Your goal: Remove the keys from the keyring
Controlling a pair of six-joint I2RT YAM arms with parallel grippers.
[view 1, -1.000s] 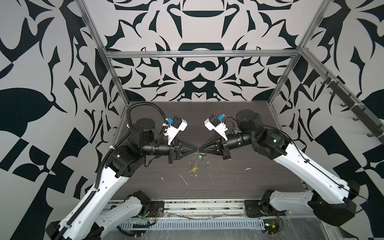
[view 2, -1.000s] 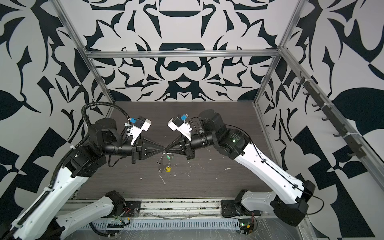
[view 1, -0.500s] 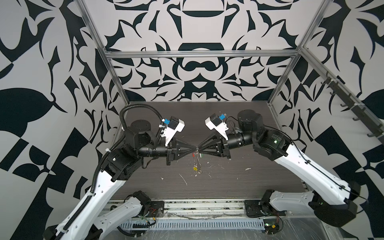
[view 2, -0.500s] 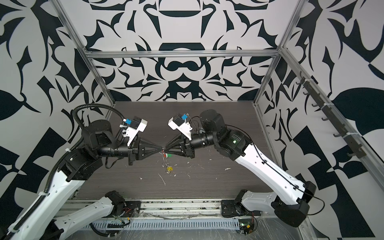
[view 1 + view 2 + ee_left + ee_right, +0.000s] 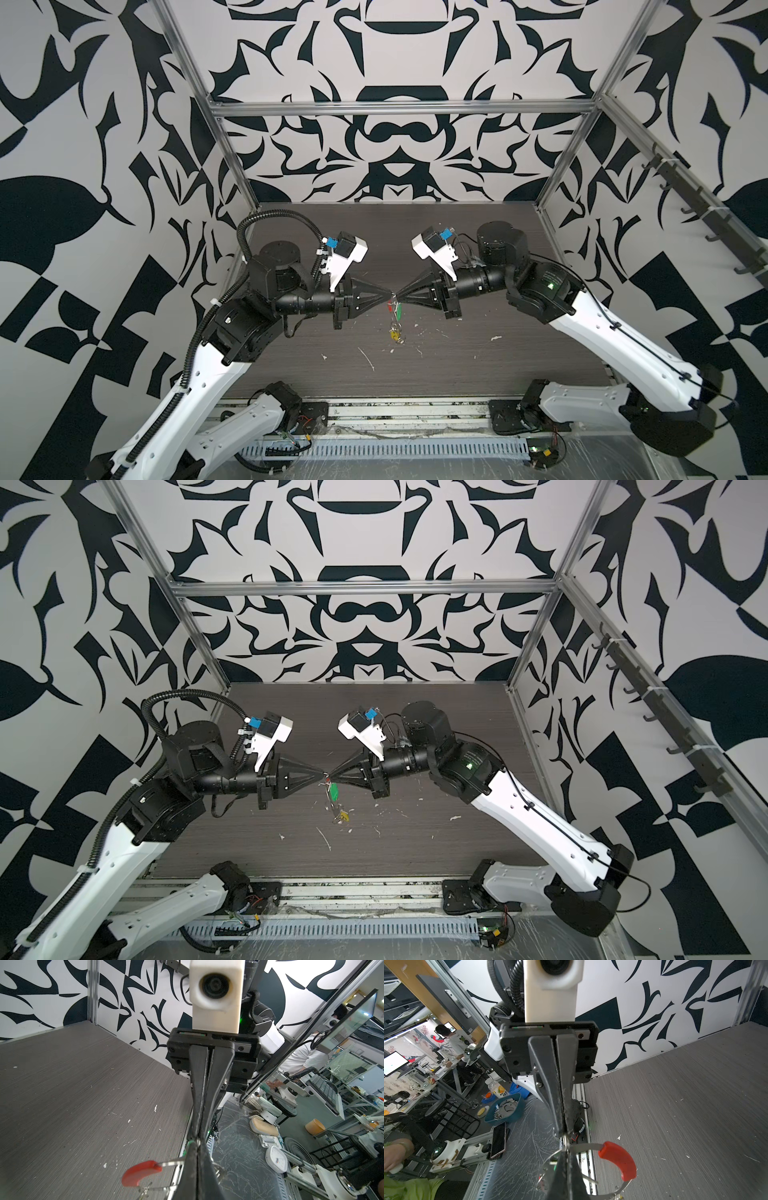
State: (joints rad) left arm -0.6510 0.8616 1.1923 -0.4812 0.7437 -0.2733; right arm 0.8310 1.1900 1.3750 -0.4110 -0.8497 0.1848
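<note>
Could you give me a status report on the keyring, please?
Both shut: left pincer, right pincer, tip to tip on the keyring. The green key and yellow key dangle below, not removed. Nothing obstructing; white flecks underneath.

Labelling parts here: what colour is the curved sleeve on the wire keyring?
Red; the sleeve shows best in the right wrist view.

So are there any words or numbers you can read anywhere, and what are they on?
Nothing here can be read for sure.
bottle label: some print beside an orange picture, too blurred to read.
clock: marks on its face, too small to read.
right arm: faint grey print on the black casing, too small to read.
keyring: no writing shows, not even on its red sleeve.
</note>
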